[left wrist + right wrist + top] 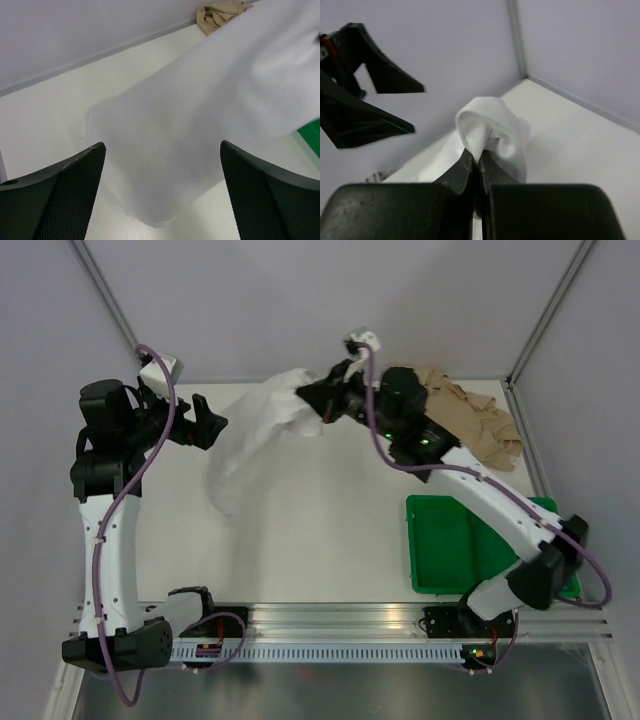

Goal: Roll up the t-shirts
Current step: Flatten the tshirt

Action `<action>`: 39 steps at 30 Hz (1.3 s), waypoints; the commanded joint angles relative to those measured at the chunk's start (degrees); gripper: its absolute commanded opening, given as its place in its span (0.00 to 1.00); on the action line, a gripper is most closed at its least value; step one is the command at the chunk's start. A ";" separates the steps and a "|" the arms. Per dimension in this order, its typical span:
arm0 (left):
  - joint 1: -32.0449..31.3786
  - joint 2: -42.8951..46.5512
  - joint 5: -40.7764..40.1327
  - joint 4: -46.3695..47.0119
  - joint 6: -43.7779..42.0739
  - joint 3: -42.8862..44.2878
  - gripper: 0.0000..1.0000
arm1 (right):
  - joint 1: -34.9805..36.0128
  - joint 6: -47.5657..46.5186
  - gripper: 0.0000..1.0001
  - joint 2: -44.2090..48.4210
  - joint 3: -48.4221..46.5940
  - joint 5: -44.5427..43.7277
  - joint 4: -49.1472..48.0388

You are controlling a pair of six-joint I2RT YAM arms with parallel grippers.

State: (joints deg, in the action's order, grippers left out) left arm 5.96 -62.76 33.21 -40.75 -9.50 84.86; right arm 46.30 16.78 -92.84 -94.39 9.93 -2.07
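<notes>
Right end effector [477, 159] was pinched shut on a bunched fold of the white t-shirt [250, 445], holding it up at the far middle of the bench [320, 540]. The cloth draped down and leftward from that grip in one loose sheet. Left end effector [205, 420] stood wide open and held nothing. It faced the shirt's left edge from just beside it, with no contact visible.

The step in hand looked like getting the shirt spread flat before any roll. To do that well, the left end effector would probably do best to take a free edge or corner, not the middle of the sheet. Then both arms could draw the cloth taut and lower it evenly. The right grip sat on a wad, likely several layers, so creases seemed a risk.

The shirt was plain, soft and white, and blurred in the left wrist view. No collar or hem could be made out. Whether its lower edge touched the bench could not be told. The tan t-shirt [470, 415] lay crumpled in the far right corner, just behind the green tray [440, 550].
</notes>
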 commanded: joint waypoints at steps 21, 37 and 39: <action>-0.07 -10.71 -10.09 -1.88 -5.80 -15.95 1.00 | -6.95 -3.68 0.83 -1.37 19.60 -25.23 14.11; 1.16 -9.93 -13.79 0.85 -6.32 -20.96 1.00 | 3.79 1.51 0.73 -38.46 -11.51 -24.43 20.26; 1.16 -9.75 -13.70 1.11 -6.41 -21.14 1.00 | 3.88 1.51 0.56 -39.96 -11.96 -23.83 21.13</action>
State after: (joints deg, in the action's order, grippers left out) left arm 6.92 -74.37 19.94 -41.63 -13.93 64.10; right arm 50.26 16.88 -132.03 -102.50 -10.94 17.67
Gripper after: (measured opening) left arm 0.995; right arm 0.598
